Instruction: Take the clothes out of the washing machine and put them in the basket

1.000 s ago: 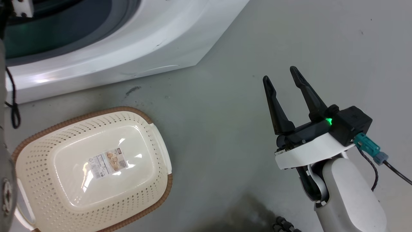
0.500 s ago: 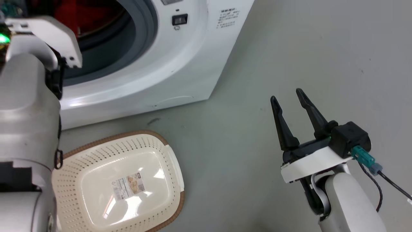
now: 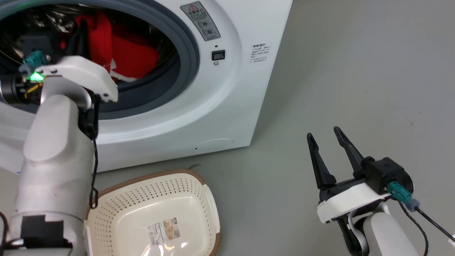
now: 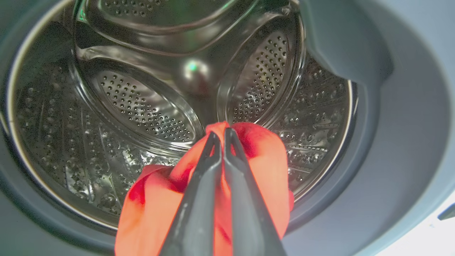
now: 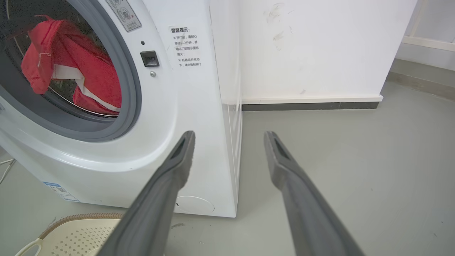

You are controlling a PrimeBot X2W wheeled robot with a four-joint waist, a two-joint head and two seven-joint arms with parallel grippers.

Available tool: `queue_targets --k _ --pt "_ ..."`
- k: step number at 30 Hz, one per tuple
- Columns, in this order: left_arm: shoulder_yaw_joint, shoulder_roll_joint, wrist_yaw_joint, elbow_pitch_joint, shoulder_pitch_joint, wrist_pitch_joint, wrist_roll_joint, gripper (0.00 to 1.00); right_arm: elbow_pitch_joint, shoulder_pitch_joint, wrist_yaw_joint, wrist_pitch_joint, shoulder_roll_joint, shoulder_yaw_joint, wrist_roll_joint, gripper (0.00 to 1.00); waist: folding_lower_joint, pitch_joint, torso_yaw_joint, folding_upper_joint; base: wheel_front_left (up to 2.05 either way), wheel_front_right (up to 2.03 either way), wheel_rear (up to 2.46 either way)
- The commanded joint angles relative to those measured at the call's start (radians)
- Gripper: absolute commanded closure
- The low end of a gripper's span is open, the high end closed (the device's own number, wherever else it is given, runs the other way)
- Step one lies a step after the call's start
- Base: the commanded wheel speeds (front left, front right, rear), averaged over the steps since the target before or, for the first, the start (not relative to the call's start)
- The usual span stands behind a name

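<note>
The left gripper (image 4: 221, 133) is reaching through the porthole of the washing machine (image 3: 231, 89) into the steel drum (image 4: 142, 106). Its two fingers are pressing together on a fold of the clothes (image 4: 265, 156), a red jersey, so the jaws are clamping the fabric. The jersey is hanging from the fingertips inside the drum, and its lower part is draping toward the grey door seal (image 3: 185, 71). Its white trim bands are showing in the right wrist view.

The basket (image 3: 142, 192) is sitting upright on the floor (image 3: 355, 71), just in front of the machine's lower front panel and below the porthole. A label sticker (image 3: 164, 231) is lying on the basket bottom.

The right gripper (image 3: 322, 132) is hovering over the floor to the right of the basket, well apart from both basket and machine. Its jaws are standing apart, with bare floor showing between them.
</note>
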Motion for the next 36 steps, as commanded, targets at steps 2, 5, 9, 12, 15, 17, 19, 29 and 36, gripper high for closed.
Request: queue_targets --k 2,5,9,12,15,17,19,29,36 --pt "0.014 -0.017 -0.001 -0.073 0.063 -0.008 -0.002 1.00 0.007 0.027 -0.001 -0.002 0.001 -0.010 -0.005 0.00 0.0001 -0.055 0.025 0.0000 0.00 0.00 0.00" --pt "0.028 -0.036 0.001 -0.153 0.125 -0.008 -0.005 1.00 0.013 0.046 -0.001 -0.002 0.001 -0.022 -0.009 0.00 0.0001 -0.086 0.039 0.0000 0.00 0.00 0.00" --pt "0.041 -0.067 0.001 -0.273 0.204 -0.008 0.001 1.00 0.016 0.070 -0.001 0.001 0.001 -0.030 -0.017 0.00 0.0001 -0.123 0.062 0.0000 0.00 0.00 0.00" --pt "0.044 -0.091 0.006 -0.383 0.266 -0.008 0.010 1.00 0.013 0.088 -0.001 0.007 0.001 -0.038 -0.020 0.00 0.0001 -0.146 0.081 0.0000 0.00 0.00 0.00" --pt "0.041 -0.111 0.005 -0.496 0.320 -0.008 0.018 1.00 0.004 0.102 -0.001 0.013 0.001 -0.048 -0.023 0.00 0.0001 -0.160 0.100 0.0000 0.00 0.00 0.00" --pt "0.040 -0.117 0.006 -0.532 0.338 -0.008 0.021 1.00 0.002 0.109 -0.001 0.016 0.001 -0.052 -0.025 0.00 0.0001 -0.166 0.107 0.0000 0.00 0.00 0.00" --pt "0.032 -0.131 0.009 -0.611 0.373 -0.008 0.023 1.00 -0.003 0.118 -0.001 0.020 0.001 -0.059 -0.025 0.00 0.0001 -0.175 0.118 0.0000 0.00 0.00 0.00" --pt "-0.009 -0.163 0.043 -0.909 0.604 0.046 0.008 1.00 -0.034 0.147 -0.001 0.040 0.001 -0.078 -0.028 0.00 0.0001 -0.186 0.161 0.0000 0.00 0.00 0.00" --pt "-0.051 -0.190 0.074 -0.970 0.793 0.069 -0.029 1.00 -0.056 0.149 -0.001 0.051 0.001 -0.082 -0.038 0.00 0.0001 -0.161 0.183 0.0000 0.00 0.00 0.00"
